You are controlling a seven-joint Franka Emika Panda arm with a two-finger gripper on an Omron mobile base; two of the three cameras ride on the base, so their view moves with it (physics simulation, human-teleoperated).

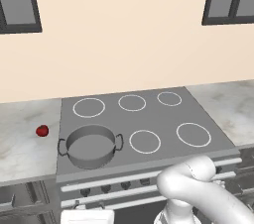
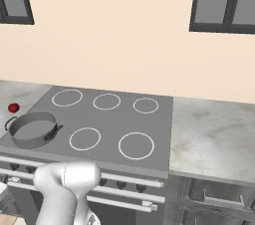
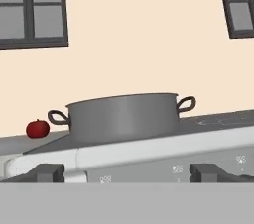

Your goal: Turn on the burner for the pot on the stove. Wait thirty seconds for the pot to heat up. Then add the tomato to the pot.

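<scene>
Grey pot point(image 1: 91, 146), red tomato point(image 1: 42, 131), white-ringed grey stove point(image 1: 149, 116).

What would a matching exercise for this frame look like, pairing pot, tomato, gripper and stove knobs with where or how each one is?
Things:
1. pot
2. tomato
3. gripper
4. knobs

Places or states:
A. on the marble counter left of the stove
B. open, level with the stove's front edge
C. in a row on the stove's front panel
D. on the front left burner ring

Pairs: 1-D, 2-A, 3-B, 4-C
</scene>
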